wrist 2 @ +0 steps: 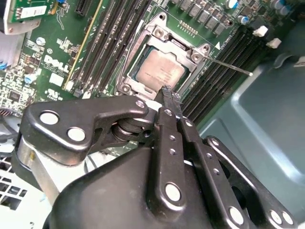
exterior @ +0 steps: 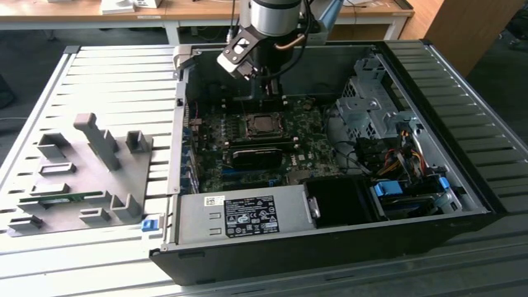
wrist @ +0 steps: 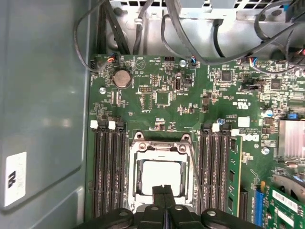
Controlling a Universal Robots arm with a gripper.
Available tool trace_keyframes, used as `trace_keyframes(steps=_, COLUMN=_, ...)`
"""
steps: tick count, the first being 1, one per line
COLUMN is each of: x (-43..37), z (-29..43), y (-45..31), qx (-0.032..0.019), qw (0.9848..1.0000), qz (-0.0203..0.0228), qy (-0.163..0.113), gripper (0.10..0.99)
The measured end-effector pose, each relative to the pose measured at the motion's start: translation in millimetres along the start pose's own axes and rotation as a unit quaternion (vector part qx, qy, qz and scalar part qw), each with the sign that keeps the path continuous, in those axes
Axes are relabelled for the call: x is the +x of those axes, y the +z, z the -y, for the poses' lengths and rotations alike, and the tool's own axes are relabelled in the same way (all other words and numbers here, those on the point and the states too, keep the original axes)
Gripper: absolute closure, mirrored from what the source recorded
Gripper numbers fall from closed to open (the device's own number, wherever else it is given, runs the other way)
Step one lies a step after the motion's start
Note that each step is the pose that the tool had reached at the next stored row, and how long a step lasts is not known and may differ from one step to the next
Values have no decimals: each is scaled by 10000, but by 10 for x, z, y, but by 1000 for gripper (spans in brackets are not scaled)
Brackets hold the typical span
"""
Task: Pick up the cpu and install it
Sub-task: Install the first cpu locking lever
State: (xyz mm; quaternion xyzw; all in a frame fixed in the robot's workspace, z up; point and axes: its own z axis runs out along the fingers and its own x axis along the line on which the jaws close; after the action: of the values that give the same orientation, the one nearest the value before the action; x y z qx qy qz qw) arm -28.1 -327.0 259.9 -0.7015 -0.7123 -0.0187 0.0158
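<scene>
The cpu (exterior: 264,124), a small square chip with a silvery top, lies flat inside the metal-framed socket on the green motherboard (exterior: 247,167) of the open computer case (exterior: 462,185). Both wrist views show it in the socket, cpu (wrist 2: 159,71) and cpu (wrist: 162,175). My gripper (exterior: 268,93) hangs just above it toward the case's back wall. Its black fingertips (wrist: 164,191) are pressed together with nothing between them, gripper (wrist 2: 167,91). A thin socket lever (wrist 2: 233,67) sticks out beside the frame.
Black memory slots (wrist: 108,167) flank the socket, and a green memory stick (wrist: 233,171) stands in one. Cables (exterior: 396,154) and a drive cage (exterior: 371,102) fill the case on the exterior view's right. A grey fixture plate with blocks (exterior: 83,167) lies outside the case.
</scene>
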Motion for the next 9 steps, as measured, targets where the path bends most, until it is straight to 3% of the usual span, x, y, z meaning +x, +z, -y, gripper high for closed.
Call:
trace_keyframes(steps=5, x=4, z=0, y=-96, qx=0, qw=10000, qz=0, qy=0, gripper=980)
trace_keyframes(steps=9, x=5, z=-1, y=-100, qx=-1, qw=10000, qz=3, qy=0, gripper=980)
